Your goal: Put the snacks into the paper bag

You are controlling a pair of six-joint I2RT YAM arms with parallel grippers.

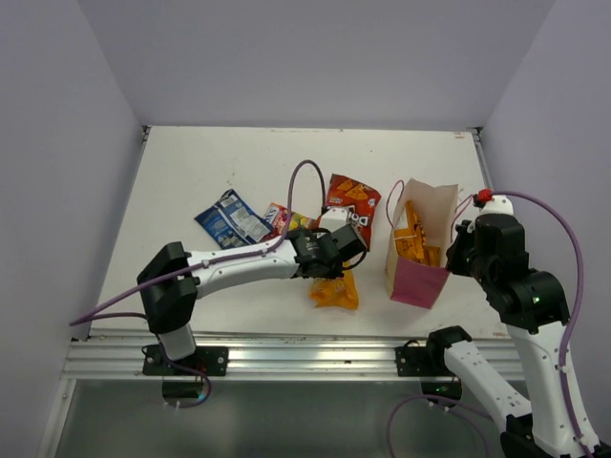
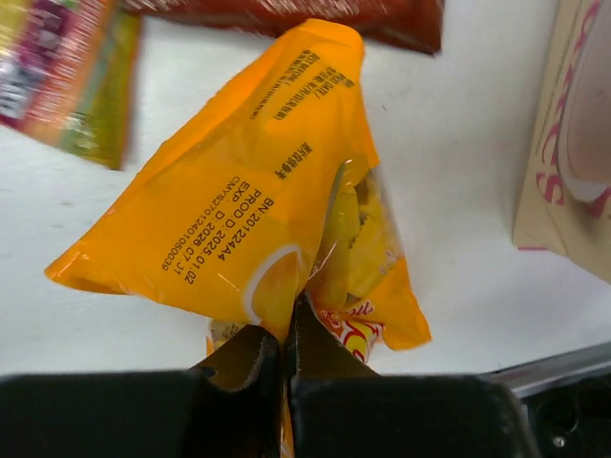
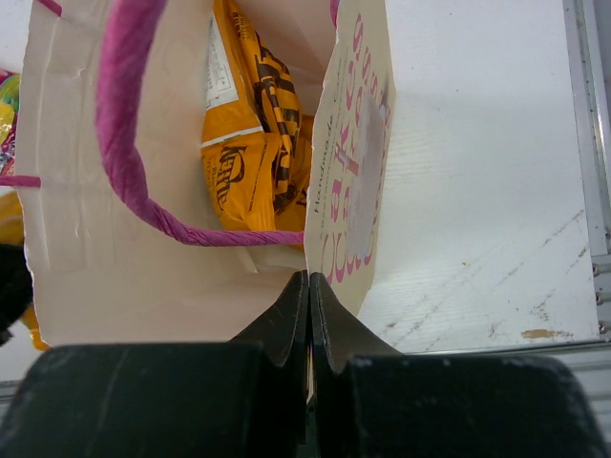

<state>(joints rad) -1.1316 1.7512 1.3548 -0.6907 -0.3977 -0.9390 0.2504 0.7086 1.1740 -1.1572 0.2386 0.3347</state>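
My left gripper (image 1: 336, 272) is shut on the top edge of the smaller orange-yellow snack packet (image 1: 335, 291), which hangs from the fingers near the table's front; in the left wrist view the gripper (image 2: 286, 324) pinches that packet (image 2: 258, 191). My right gripper (image 1: 456, 250) is shut on the right wall of the paper bag (image 1: 420, 243) and holds it open; in the right wrist view the gripper (image 3: 307, 286) grips the bag rim (image 3: 348, 191). The large orange "Honey" bag (image 3: 253, 134) stands inside. The dark red Doritos (image 1: 351, 202), blue-white packet (image 1: 231, 219) and pink-yellow candy packet (image 1: 283, 218) lie on the table.
White side walls close in the white table (image 1: 191, 172). A metal rail (image 1: 286, 355) runs along the front edge. The purple cable (image 1: 304, 181) of the left arm loops above the packets. The bag's magenta cord handle (image 3: 134, 143) hangs across its opening.
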